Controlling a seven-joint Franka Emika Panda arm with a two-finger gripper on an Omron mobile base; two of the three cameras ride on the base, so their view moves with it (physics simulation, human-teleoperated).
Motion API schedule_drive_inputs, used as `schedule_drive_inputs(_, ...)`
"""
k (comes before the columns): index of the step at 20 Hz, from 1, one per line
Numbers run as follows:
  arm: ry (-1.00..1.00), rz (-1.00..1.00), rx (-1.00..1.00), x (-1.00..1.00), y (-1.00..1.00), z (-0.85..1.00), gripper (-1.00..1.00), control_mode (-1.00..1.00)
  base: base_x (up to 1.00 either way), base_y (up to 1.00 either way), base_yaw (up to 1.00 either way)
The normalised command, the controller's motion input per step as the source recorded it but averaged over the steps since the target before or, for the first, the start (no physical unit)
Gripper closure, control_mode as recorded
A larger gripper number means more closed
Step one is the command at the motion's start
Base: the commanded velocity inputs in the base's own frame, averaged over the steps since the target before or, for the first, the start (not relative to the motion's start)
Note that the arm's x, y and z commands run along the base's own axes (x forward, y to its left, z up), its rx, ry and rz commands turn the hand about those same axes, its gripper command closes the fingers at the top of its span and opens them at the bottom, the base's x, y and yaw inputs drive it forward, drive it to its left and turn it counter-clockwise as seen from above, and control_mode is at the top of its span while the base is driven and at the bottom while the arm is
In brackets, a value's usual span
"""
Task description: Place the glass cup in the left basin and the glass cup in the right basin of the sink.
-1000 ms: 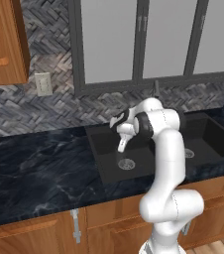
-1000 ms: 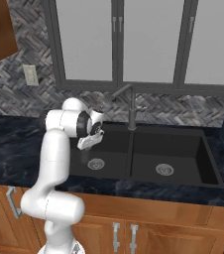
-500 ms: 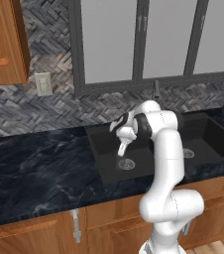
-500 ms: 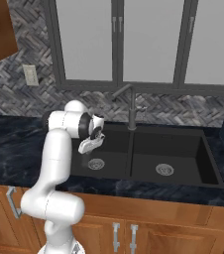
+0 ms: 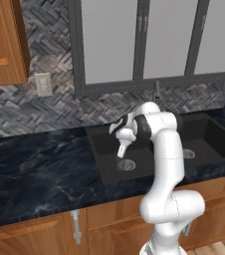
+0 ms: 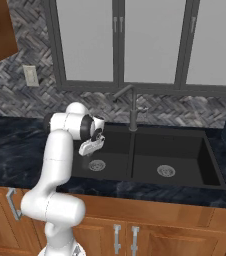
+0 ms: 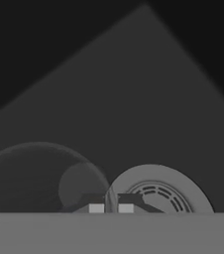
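Your hand [image 5: 123,149] hangs over the left basin [image 5: 107,149] of the sink [image 6: 185,172], angled down toward the round steel drain [image 5: 126,164], and its two dark fingertips [image 7: 96,203] are pressed close together with the rim of a glass cup [image 7: 39,176] caught between them, as far as the hand view lets you judge. That cup is see-through and shows as a pale round outline just beside the drain [image 7: 161,191], so it sits low inside the left tub, though whether its base is touching the floor you cannot tell. Holding it by the rim from above makes sense here, since it keeps the wrist clear of the basin walls while the cup goes down. The drain grate is the thing to mind: a base set half on it could rock, and the flat black floor beside it looks the safer spot. You have open room toward the back wall of the tub, with the central divider [image 6: 131,160] on one side and the front lip by the table [image 5: 40,169] on the other. The faucet [image 6: 130,107] stands behind the divider, well above the hand. The right basin [image 6: 177,155] lies bare, with no second cup to be made out there
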Motion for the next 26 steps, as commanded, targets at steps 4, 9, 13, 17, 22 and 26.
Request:
schedule_drive_inputs(4,0.0,0.0,-0.04,0.0,0.08,-0.22,1.0,-1.0,0.0,0.0,0.0)
schedule_drive_inputs(9,0.0,0.0,-0.06,0.0,0.08,-0.24,1.0,-1.0,0.0,0.0,0.0)
schedule_drive_inputs(13,0.0,0.0,-0.07,0.0,0.1,-0.25,1.0,-1.0,0.0,0.0,0.0)
schedule_drive_inputs(17,0.0,0.0,-0.04,0.0,0.08,-0.31,1.0,-1.0,0.0,0.0,0.0)
schedule_drive_inputs(22,0.0,0.0,0.0,-0.16,0.01,-0.37,1.0,-1.0,0.0,0.0,0.0)
schedule_drive_inputs(26,0.0,0.0,0.0,-0.4,0.0,-0.47,1.0,-1.0,0.0,0.0,0.0)
